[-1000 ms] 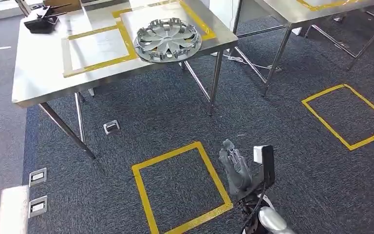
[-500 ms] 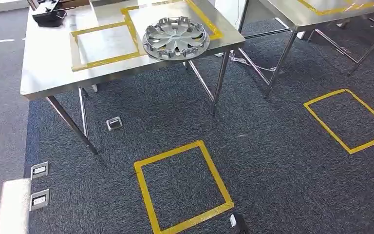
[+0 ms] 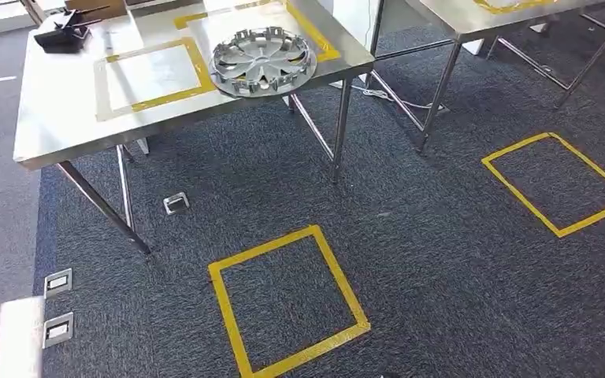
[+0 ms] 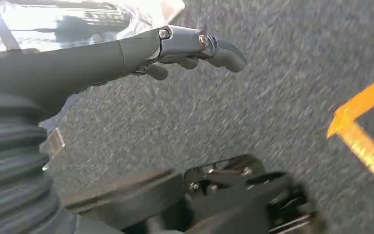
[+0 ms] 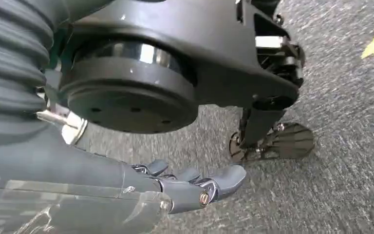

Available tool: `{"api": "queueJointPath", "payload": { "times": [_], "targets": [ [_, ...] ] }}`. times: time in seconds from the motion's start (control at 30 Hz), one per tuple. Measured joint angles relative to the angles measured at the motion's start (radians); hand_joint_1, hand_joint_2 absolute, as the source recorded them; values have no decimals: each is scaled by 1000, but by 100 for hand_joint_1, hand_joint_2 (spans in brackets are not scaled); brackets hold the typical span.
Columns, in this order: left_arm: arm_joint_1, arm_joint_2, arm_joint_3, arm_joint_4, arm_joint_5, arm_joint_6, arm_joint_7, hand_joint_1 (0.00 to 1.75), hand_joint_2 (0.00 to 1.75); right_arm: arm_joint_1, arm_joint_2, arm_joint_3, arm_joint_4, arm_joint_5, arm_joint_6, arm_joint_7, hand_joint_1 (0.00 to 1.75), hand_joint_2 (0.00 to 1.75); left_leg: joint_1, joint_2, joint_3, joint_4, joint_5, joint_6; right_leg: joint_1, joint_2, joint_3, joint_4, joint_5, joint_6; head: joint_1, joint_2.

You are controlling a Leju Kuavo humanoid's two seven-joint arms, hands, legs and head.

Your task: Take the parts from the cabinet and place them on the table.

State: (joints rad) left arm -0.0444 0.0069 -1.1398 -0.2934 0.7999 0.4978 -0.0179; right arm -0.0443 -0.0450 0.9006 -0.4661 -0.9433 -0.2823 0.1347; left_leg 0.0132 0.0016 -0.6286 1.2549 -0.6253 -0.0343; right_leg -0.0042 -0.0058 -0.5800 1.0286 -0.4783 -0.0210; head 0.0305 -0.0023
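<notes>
A round silver plastic wheel cover with ribbed spokes [image 3: 262, 61] lies flat near the front right corner of the steel table [image 3: 63, 118], overlapping the yellow tape rectangle [image 3: 151, 72] marked on it. A black tool [image 3: 61, 37] sits at that table's far left corner. The left hand [image 4: 175, 48] and the right hand [image 5: 185, 185] hang over grey carpet [image 3: 441, 260], fingers loosely extended and apart, holding nothing.
</notes>
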Motion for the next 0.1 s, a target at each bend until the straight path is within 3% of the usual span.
{"api": "queueJointPath", "payload": {
  "times": [0.07, 0.1],
  "targets": [
    [15, 2, 32, 3, -30, -16, 2, 0, 0, -3, 4, -18, 6, 35, 11, -8, 0, 175, -4, 0, 88, -164, 82, 10, 1, 2, 0, 4, 0, 2, -1, 0],
    [19, 4, 45, 5, -45, -26, 2, 0, 0, -5, 6, -26, 6, 53, 16, -10, 0, 175, -6, -1, 115, -221, 81, 16, 1, 1, -1, 5, 2, 5, -1, 0]
  ]
}}
